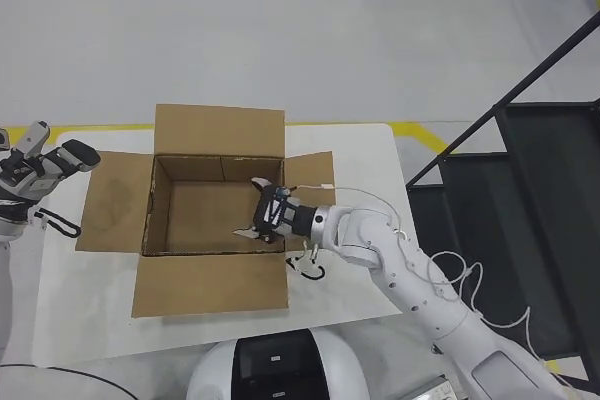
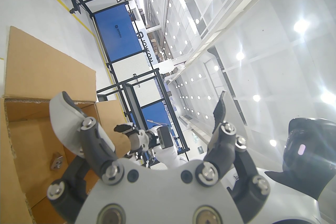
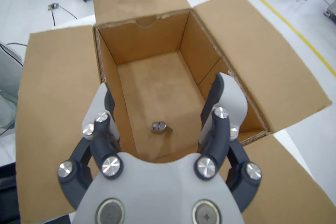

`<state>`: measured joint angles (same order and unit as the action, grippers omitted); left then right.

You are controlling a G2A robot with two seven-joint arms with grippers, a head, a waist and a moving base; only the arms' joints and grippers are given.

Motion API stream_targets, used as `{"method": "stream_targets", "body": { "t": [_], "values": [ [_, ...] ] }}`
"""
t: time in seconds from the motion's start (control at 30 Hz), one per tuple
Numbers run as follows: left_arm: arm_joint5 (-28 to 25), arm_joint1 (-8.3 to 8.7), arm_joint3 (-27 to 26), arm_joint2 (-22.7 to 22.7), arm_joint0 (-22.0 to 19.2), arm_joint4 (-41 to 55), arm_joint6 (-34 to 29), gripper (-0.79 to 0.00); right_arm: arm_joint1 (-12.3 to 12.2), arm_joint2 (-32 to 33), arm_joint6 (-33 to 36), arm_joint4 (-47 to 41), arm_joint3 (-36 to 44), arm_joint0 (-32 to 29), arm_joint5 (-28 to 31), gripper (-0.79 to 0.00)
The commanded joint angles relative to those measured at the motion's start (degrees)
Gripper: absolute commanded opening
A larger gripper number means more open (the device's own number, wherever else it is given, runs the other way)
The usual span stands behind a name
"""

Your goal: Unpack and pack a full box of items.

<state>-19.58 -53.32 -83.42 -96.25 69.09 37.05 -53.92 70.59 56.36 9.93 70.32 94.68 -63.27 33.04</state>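
White table (image 1: 350,150) surface in the top view carries an open cardboard box (image 1: 220,168) at frame centre, its four flaps spread flat. At the box's right wall the right gripper (image 1: 252,208) hangs over the opening, jaws apart. In the upper left of the frame the left gripper (image 1: 58,145) sits beyond the left flap, off the box, jaws also apart.

From the left wrist, the left gripper (image 2: 141,101) points up toward the hall ceiling, its fingers spread wide around nothing. Beside one finger the box (image 2: 26,135) interior shows a small metal part (image 2: 56,161) on its floor, well apart from these jaws.

From the right wrist, the right gripper (image 3: 162,88) hangs above the box (image 3: 147,43), jaws apart and empty. The metal part (image 3: 158,128) lies on the box floor, below and between the two fingers, touching neither, near the wall closest to the gripper.
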Motion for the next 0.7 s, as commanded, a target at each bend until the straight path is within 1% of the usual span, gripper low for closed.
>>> {"method": "stream_targets", "body": {
  "t": [0.0, 0.13, 0.27, 0.37, 0.5, 0.57, 0.63, 0.67],
  "values": [
    [0.0, 0.00, 0.0, 0.0, 0.0, 0.0, 0.0, 0.000, -0.5, 2.9, -4.0, -0.1, 0.7, -1.4, 0.1, 0.000],
    [0.0, 0.00, 0.0, 0.0, 0.0, 0.0, 0.0, 0.000, -2.1, 11.2, -8.0, 1.0, 3.1, -7.5, -0.8, 0.000],
    [0.0, 0.00, 0.0, 0.0, 0.0, 0.0, 0.0, 0.000, -3.7, 19.2, -7.5, 1.3, 5.4, -15.3, -0.8, 0.000],
    [0.0, 0.00, 0.0, 0.0, 0.0, 0.0, 0.0, 0.000, -4.5, 23.9, -6.5, 0.9, 6.1, -20.4, -1.2, 0.000],
    [0.0, 0.00, 0.0, 0.0, 0.0, 0.0, 0.0, 0.000, -4.9, 28.3, -7.7, -0.9, 5.9, -25.8, -3.2, 0.000],
    [0.0, 0.00, 0.0, 0.0, 0.0, 0.0, 0.0, 0.000, -5.1, 29.5, -6.3, -1.2, 5.4, -27.7, -4.6, 0.000],
    [0.0, 0.00, 0.0, 0.0, 0.0, 0.0, 0.0, 0.000, -5.3, 30.0, -2.7, 0.2, 4.9, -28.8, -5.7, 0.000],
    [0.0, 0.00, 0.0, 0.0, 0.0, 0.0, 0.0, 0.000, -5.2, 30.2, -1.9, -1.0, 4.6, -29.2, -6.2, 0.000]
  ]
}}
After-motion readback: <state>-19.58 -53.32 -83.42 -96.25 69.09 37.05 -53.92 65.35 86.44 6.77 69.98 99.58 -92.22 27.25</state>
